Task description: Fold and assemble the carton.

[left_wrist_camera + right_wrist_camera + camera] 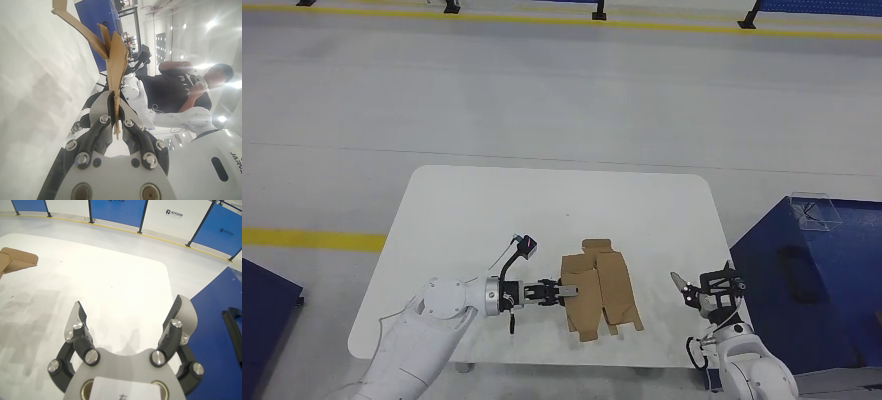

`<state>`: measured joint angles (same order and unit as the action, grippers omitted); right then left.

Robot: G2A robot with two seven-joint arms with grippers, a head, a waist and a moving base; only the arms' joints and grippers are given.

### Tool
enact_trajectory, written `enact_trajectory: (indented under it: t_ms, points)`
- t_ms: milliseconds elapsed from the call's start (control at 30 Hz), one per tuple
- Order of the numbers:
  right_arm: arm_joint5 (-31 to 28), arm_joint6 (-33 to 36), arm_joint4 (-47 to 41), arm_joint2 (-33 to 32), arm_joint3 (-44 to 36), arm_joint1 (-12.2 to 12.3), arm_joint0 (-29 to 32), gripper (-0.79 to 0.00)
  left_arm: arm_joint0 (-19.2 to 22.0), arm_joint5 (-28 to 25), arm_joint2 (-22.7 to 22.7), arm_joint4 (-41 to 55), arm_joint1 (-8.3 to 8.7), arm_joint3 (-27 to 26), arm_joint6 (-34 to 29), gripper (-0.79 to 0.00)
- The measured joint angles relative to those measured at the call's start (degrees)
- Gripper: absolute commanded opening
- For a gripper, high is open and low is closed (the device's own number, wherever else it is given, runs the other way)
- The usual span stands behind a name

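Carton (602, 290) jutted ahead of the left end effector (114, 106), which gripped its edge | right end effector (128, 300) stood open, well apart.

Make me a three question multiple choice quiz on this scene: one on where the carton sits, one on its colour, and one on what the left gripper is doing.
1. Where on the table is the carton?
A. at the far edge
B. hanging off the left side
C. in the half nearest the robot

2. What colour is the carton?
A. white
B. brown
C. blue

3. What state is the left gripper in?
A. shut on the carton's edge
B. open above the carton
C. open, well away from the carton

Answers:
1 C, the top view shows it lying towards the robot's side of the table.
2 B, it is plain brown cardboard in every view.
3 A, the left wrist view shows it clamped on the cardboard edge.
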<state>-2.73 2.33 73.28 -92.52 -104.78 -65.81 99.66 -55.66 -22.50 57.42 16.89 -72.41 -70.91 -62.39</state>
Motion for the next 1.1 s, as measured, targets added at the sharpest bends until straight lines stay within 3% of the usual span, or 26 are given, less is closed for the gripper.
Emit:
enact_trajectory:
  t_ms: [100,200,267,367,400,467,567,767,833,867,1100]
  points:
    - [-8.2,8.2,-11.3,-4.0,-4.0,0.4,0.8,0.000,-0.5,0.0,0.5,-0.3,0.11,-0.8,1.3,-0.785]
    - [-17.7,23.5,-29.4,-9.4,-5.9,1.3,-0.4,0.000,-1.5,-0.3,2.1,-1.1,0.61,-2.6,2.8,-0.785]
    - [-21.7,37.3,-45.2,-12.8,-4.7,2.2,-3.0,0.000,-2.4,-0.7,3.1,-0.7,0.96,-4.0,2.4,-0.785]
    - [-19.4,58.8,-67.5,-14.6,2.2,3.8,-10.9,0.000,-3.6,-0.4,3.6,1.7,1.22,-5.1,0.7,-0.785]
    - [-16.0,67.5,-75.7,-13.0,7.2,4.4,-15.6,0.000,-3.8,0.4,3.3,3.9,1.17,-4.9,-0.6,-0.785]
    - [-10.8,77.9,-85.9,-8.9,15.4,5.0,-23.3,0.000,-3.4,0.6,2.9,7.1,0.99,-3.9,-2.4,-0.785]
    - [-7.8,85.6,-95.8,0.8,26.4,5.7,-32.5,0.000,-2.5,0.0,1.1,9.1,0.49,-1.9,-3.5,-0.785]
    - [-12.1,85.7,-101.0,15.8,35.7,7.1,-39.5,-0.018,-0.6,-0.9,-3.4,7.3,-0.83,0.8,-1.0,-0.785]
    - [-12.9,85.7,-103.2,18.6,36.8,7.7,-40.7,-0.403,-0.1,-1.3,-4.0,7.9,-1.08,1.8,-1.2,-0.785]
    - [-13.2,85.7,-103.8,19.5,37.1,8.0,-41.2,-0.763,0.1,-1.3,-4.2,8.3,-1.17,2.2,-1.3,-0.785]
    - [-13.6,85.7,-106.3,23.5,36.8,9.9,-42.8,-0.785,0.9,-1.8,-4.3,9.8,-1.38,4.0,-2.2,-0.785]
